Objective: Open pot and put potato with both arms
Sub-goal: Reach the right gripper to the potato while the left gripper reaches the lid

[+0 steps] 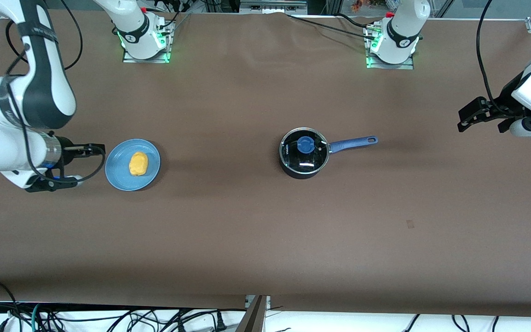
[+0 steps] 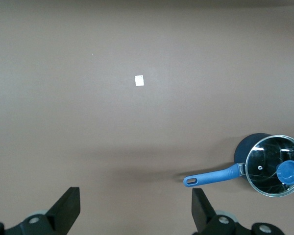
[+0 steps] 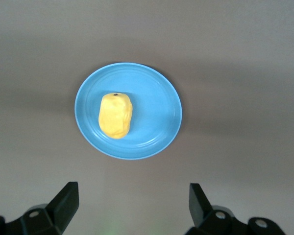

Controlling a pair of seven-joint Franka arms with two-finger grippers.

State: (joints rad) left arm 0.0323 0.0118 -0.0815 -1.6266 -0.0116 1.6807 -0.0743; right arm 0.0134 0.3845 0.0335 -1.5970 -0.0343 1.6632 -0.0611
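Note:
The black pot (image 1: 303,157) stands mid-table with its glass lid and blue knob (image 1: 305,145) on and its blue handle (image 1: 353,143) pointing toward the left arm's end. The left wrist view shows the pot (image 2: 273,165) too. The yellow potato (image 1: 138,163) lies on a light-blue plate (image 1: 117,175), also seen in the right wrist view as potato (image 3: 115,115) on plate (image 3: 161,98). My right gripper (image 1: 88,165) (image 3: 132,198) is open and empty above the table beside the plate. My left gripper (image 1: 482,125) (image 2: 135,205) is open and empty, well off the handle's end.
A small square tag (image 2: 139,80) lies on the brown table (image 1: 247,230) nearer the front camera than the left gripper. The arm bases (image 1: 143,37) stand along the table's back edge. Cables hang along the front edge.

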